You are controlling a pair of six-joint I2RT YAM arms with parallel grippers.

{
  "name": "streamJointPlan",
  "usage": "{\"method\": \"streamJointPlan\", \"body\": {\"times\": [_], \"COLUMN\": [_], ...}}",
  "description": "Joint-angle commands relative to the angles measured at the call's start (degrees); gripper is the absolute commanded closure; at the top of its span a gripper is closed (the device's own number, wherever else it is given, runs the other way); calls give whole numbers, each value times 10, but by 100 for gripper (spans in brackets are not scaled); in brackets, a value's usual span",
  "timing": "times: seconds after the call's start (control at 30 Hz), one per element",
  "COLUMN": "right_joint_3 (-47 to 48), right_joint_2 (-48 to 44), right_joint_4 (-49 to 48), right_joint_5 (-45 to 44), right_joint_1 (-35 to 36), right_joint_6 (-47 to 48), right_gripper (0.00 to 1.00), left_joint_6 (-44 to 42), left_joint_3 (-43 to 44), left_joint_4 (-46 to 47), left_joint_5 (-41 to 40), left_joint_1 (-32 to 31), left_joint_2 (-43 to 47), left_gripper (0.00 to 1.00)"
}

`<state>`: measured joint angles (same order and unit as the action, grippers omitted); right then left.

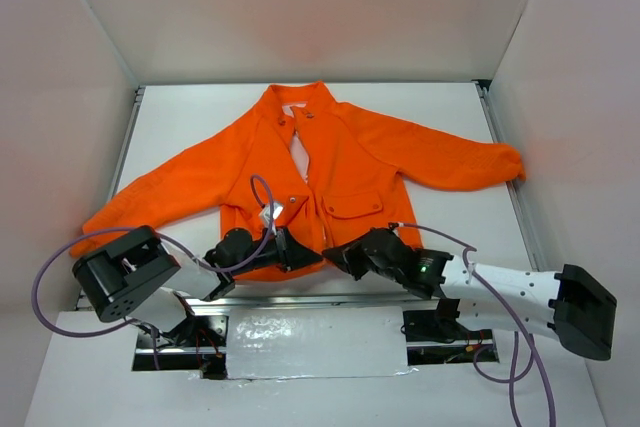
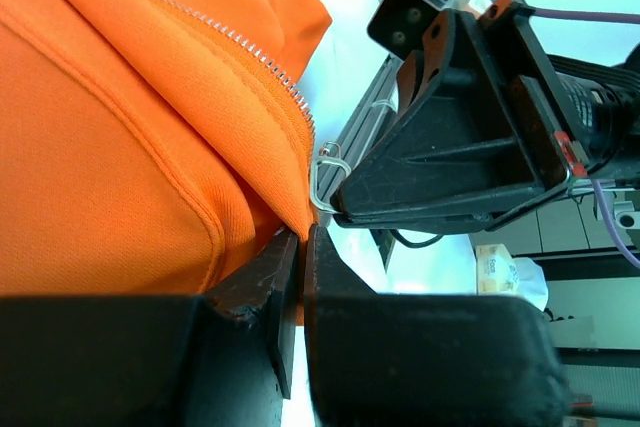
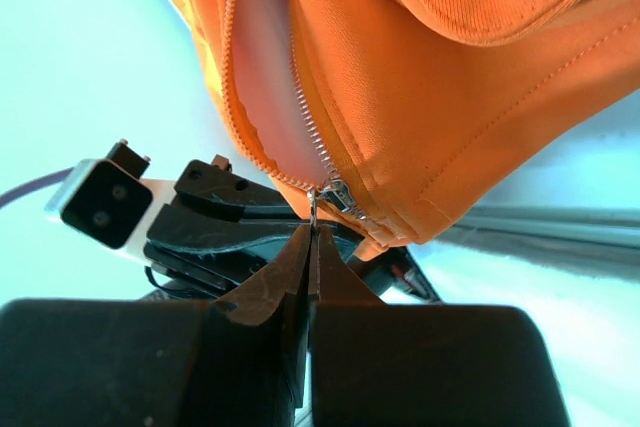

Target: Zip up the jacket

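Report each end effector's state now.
Left end effector: closed on the bottom hem of the bright orange fabric jacket.
Right end effector: closed on its thin silver metal zipper pull.

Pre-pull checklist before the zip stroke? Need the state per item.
1. Pull held: right gripper is shut on the wire pull loop. Ok.
2. Anchor: left gripper is shut on the jacket hem beside the zipper's bottom end. Ok.
3. Start position: slider sits at the hem end, with the zipper teeth above it apart. Ok.
4. Both tooth rows seated in the slider: they meet there, but the seating is hidden. Cannot tell.
5. Path: the jacket front is open up to the collar, and nothing lies across it in the top view. Ok.
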<state>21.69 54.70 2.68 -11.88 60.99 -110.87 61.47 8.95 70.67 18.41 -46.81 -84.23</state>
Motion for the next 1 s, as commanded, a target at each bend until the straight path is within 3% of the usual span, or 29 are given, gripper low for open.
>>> {"method": "streamJointPlan", "body": {"times": [0.0,0.33,0.53,0.83,0.97], "right_joint_3": [4,-61,-86,-80,-46], "right_joint_2": [-15,-45,-41,16,37], "right_joint_4": [46,-83,-170,-261,-244], "right_joint_5": [-18,37,36,41,22], "right_joint_1": [-21,-41,-51,-60,-67], "right_joint_6": [-92,-156,-213,-278,-268], "right_gripper": [100,100,100,100,100], "left_joint_6": [-24,-48,-42,-43,-46], "left_joint_3": [-13,-18,-30,-37,-36], "left_joint_4": [26,-33,-13,-5,-19], "left_joint_5": [9,-22,-37,-72,-84], "left_joint_1": [-21,-34,-44,-73,-81], "left_joint_2": [17,46,20,6,19], "left_gripper": [100,100,100,100,100]}}
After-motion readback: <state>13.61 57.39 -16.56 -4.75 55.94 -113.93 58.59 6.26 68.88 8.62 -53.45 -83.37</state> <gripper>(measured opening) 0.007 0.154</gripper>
